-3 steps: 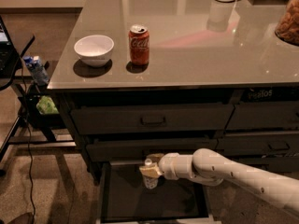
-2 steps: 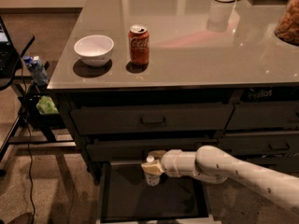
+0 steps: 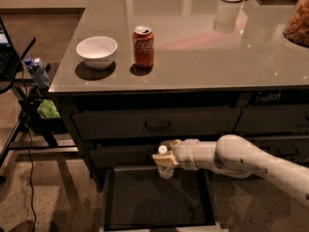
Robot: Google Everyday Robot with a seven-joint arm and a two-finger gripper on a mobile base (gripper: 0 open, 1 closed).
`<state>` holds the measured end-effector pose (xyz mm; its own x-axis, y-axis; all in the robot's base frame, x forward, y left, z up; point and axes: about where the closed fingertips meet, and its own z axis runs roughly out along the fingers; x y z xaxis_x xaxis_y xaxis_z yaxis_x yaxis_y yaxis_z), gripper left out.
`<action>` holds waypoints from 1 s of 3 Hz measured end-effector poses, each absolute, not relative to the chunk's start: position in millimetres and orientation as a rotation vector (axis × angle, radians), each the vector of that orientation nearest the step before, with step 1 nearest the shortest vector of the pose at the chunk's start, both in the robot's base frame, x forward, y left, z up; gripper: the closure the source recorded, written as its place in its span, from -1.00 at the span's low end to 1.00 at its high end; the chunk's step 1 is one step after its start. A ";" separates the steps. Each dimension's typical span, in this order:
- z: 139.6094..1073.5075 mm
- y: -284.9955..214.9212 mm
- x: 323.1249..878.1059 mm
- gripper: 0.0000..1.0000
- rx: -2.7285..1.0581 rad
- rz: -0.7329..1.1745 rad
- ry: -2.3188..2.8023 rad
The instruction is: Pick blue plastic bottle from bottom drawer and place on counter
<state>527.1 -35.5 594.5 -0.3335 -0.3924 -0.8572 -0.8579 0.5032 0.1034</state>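
Above the open bottom drawer (image 3: 154, 202), the hand (image 3: 164, 161) apparently grips the blue plastic bottle (image 3: 165, 172).

**One high camera, angled down at the cabinet front**

The single view looks forward and down from above, in front of the drawer cabinet, at middle range. The counter (image 3: 203, 57) fills the upper half and runs out of frame at 12 and 3 o'clock. The open bottom drawer (image 3: 145, 202) lies at 6 o'clock. The arm enters from 4 o'clock. Its gripper (image 3: 164, 161) sits just below centre, above the drawer, clamped on the blue plastic bottle (image 3: 163, 150).
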 end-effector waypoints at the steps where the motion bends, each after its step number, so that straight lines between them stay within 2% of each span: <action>1: 648.6 -41.1 528.9 1.00 -1.077 0.652 1.908; 3: 685.7 -50.4 528.3 1.00 -1.077 0.628 1.889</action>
